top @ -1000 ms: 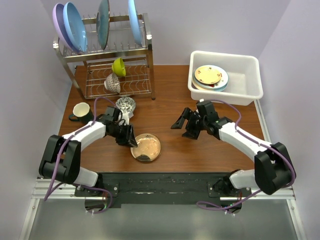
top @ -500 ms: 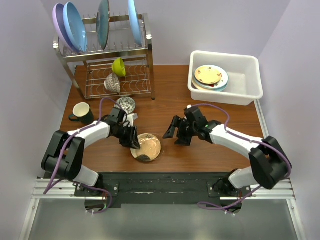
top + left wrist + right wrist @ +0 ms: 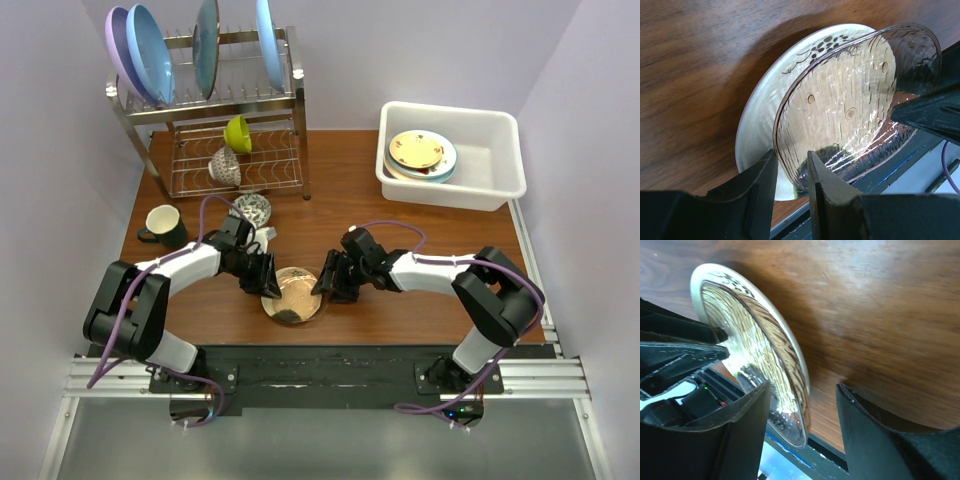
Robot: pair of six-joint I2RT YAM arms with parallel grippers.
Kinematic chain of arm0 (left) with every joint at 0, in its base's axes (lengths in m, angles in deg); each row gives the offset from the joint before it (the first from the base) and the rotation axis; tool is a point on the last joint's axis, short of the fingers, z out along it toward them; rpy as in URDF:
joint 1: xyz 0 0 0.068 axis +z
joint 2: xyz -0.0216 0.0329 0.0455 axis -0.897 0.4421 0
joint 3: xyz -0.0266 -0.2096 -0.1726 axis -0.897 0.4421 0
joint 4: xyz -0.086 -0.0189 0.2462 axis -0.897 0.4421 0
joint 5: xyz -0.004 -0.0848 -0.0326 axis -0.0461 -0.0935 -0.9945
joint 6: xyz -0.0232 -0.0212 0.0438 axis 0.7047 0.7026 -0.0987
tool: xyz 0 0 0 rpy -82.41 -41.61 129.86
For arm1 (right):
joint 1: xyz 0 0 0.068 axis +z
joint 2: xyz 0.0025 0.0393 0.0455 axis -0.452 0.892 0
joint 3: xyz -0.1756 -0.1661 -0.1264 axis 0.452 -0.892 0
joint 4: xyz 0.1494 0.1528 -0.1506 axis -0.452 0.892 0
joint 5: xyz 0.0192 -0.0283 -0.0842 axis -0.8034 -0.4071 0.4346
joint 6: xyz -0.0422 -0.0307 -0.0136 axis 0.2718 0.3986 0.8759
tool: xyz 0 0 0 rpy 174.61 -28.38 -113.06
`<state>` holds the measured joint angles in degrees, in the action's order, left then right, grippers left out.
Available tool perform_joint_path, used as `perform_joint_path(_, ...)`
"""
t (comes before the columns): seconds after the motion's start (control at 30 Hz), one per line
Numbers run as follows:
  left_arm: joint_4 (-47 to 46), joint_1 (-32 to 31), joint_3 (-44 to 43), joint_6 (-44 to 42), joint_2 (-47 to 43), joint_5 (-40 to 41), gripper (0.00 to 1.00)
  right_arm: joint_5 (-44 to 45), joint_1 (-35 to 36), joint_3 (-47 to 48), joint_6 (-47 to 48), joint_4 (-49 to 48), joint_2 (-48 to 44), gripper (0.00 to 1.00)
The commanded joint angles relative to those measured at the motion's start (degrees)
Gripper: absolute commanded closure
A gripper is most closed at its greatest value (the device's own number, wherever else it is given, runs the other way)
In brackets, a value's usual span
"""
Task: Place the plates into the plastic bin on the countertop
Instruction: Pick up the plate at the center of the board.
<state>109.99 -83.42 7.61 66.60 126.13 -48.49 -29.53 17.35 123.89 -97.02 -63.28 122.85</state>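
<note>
A gold-tan, ribbed glassy plate point(image 3: 293, 295) sits at the front middle of the countertop point(image 3: 340, 215). In the left wrist view this plate point(image 3: 855, 95) tilts up off a cream plate point(image 3: 762, 115) with dark spots that lies under it. My left gripper point(image 3: 262, 276) is shut on its left rim point(image 3: 792, 172). My right gripper point(image 3: 325, 285) is open, one finger on each side of the plate's right rim point(image 3: 802, 415). The plate also shows in the right wrist view point(image 3: 757, 347). The white plastic bin point(image 3: 495, 150) at the back right holds a stack of plates point(image 3: 422, 152).
A two-tier steel wire rack point(image 3: 215, 120) at the back left carries blue and lilac plates, a lime-green bowl point(image 3: 238, 133) and a cup. A dark mug point(image 3: 162, 225) stands left of my left arm and a patterned bowl just behind my left gripper. The table's front edge lies just below the plate.
My right arm has swung left from the middle of the table until its open fingers straddle the plate's right rim. My left gripper has stayed at the left rim.
</note>
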Motion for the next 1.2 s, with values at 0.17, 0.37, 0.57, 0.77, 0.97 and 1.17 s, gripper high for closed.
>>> perform_joint_path(0.17, -1.95, -0.55, 0.57, -0.17, 0.22, -0.94, 0.66, 0.17, 0.07, 0.75, -0.56, -3.21, 0.33, 0.63)
perform_joint_path(0.37, -1.95, -0.55, 0.65, -0.17, 0.22, -0.94, 0.65, -0.1, 0.07, 1.11, -0.12, -3.3, 0.42, 1.0)
perform_joint_path(0.57, -1.86, -0.64, 0.48, -0.17, -0.04, -0.5, 0.27, 0.96, 0.07, 1.72, 1.46, 0.22, -0.98, 1.0)
perform_joint_path(0.77, -1.68, -0.73, 0.13, -0.17, -1.54, 0.12, 0.05, 1.4, 0.07, 1.9, 1.91, 1.54, -2.39, 1.0)
perform_joint_path(0.97, -1.94, -0.73, -0.22, -0.17, -3.03, -0.58, 0.0, 1.57, 0.07, 2.34, 2.08, 3.12, -4.14, 1.0)
perform_joint_path(1.17, -2.47, -0.73, -0.93, 0.36, -4.88, -2.16, 0.0, 2.8, -0.02, 2.77, 2.87, 7.51, -8.8, 1.0)
